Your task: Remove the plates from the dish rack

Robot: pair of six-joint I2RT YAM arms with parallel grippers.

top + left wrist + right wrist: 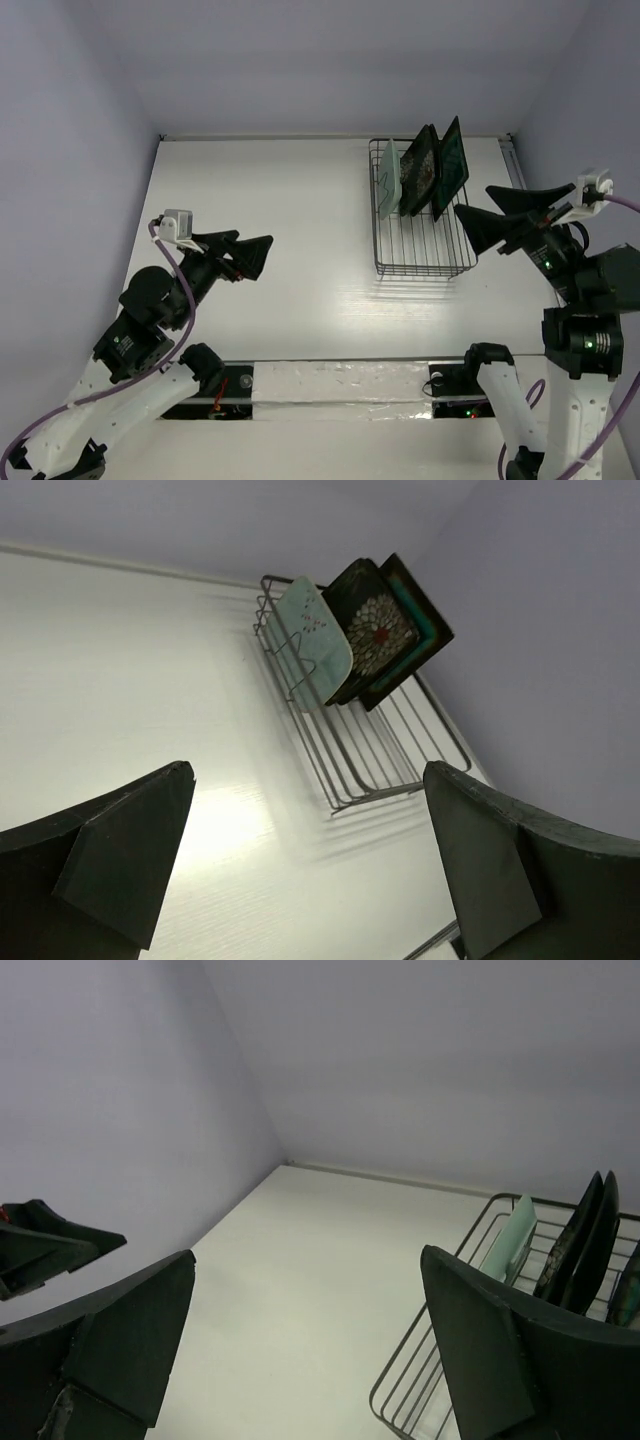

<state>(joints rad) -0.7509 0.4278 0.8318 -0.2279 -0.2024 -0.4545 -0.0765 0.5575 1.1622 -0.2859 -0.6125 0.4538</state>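
The wire dish rack (424, 250) stands at the back right of the table. Four plates stand upright in its far end: a pale mint-green plate (389, 178), a dark plate, a black plate with a white flower (418, 170) and a dark-rimmed plate with a teal centre (451, 166). They also show in the left wrist view: mint plate (314, 640), dark plate, flower plate (375, 630), teal plate (418, 630), rack (370, 760). In the right wrist view the mint plate (512, 1240) shows edge-on. My left gripper (250, 251) is open and empty at mid-left. My right gripper (478, 212) is open and empty beside the rack's right side.
The white table (280, 220) is walled by pale lilac panels on the left, back and right. A taped strip (340, 380) runs along the near edge between the arm bases. The left gripper's tips (60, 1245) show in the right wrist view.
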